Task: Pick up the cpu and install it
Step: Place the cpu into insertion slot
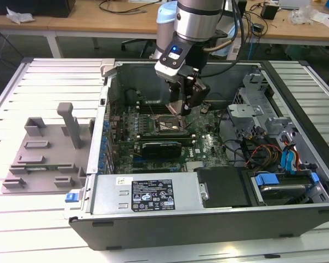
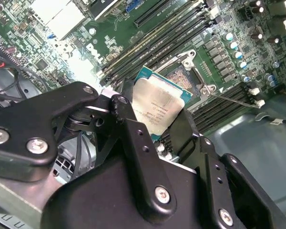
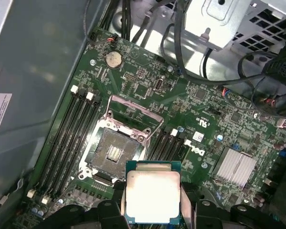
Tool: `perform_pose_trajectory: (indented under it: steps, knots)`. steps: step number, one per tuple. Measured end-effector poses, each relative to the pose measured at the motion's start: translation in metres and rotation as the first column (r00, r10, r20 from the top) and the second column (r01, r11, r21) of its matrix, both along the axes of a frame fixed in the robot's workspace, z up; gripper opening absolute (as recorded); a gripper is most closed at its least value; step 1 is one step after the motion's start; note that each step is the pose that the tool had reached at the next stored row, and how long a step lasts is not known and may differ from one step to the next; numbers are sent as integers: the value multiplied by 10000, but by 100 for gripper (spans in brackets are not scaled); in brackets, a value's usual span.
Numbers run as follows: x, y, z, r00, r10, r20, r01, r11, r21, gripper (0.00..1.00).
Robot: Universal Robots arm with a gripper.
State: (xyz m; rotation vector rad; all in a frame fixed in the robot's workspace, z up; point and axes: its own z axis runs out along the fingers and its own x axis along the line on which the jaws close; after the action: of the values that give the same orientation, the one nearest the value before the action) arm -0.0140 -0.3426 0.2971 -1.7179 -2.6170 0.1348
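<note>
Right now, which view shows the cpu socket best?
The first wrist view: nearly the whole socket lies uncovered. In the second wrist view the held cpu hides part of it; in the exterior view it sits beneath the gripper.

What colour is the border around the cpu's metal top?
Teal green, framing the silvery plate of the cpu; it shows best in the first wrist view.
</note>
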Motion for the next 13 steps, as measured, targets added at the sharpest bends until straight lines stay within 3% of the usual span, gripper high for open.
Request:
perform_pose_trajectory:
  steps: [4, 13]
  knots:
    - [0, 0, -5, 9981, -621, 1, 621, 9981, -26, 55]
    - [0, 0, -12, 9861, -1659, 6, 1659, 9861, -74, 55]
